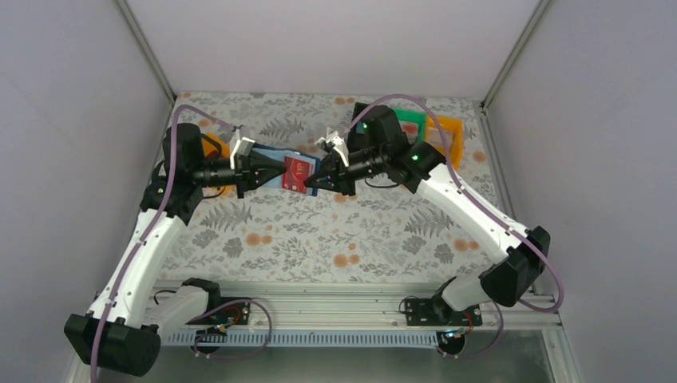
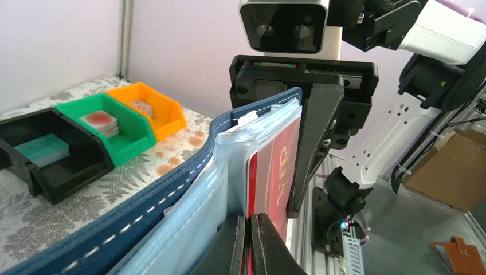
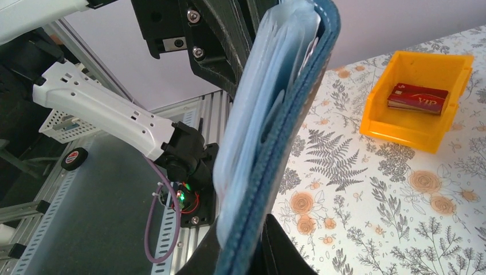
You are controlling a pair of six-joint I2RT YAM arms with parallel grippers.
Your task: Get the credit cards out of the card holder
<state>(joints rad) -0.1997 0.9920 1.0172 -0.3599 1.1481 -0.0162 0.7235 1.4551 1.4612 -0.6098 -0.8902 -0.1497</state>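
The navy card holder (image 1: 275, 165) hangs open above the table between both arms. A red credit card (image 1: 297, 173) marked VIP sticks out of its light blue slots. In the left wrist view my left gripper (image 2: 250, 240) is shut on the near edge of that red card (image 2: 281, 166), beside the holder's stitched navy cover (image 2: 172, 189). In the right wrist view my right gripper (image 3: 252, 252) is shut on the card holder's (image 3: 286, 132) lower edge, one finger on each side. Any other cards inside the slots are hidden.
A black bin (image 2: 46, 172) with teal cards, a green bin (image 2: 123, 143) and an orange bin (image 2: 166, 117) stand along the back right. Another orange bin (image 3: 412, 129) on the left holds a red VIP card (image 3: 418, 98). The floral table's (image 1: 335, 231) near half lies below the arms.
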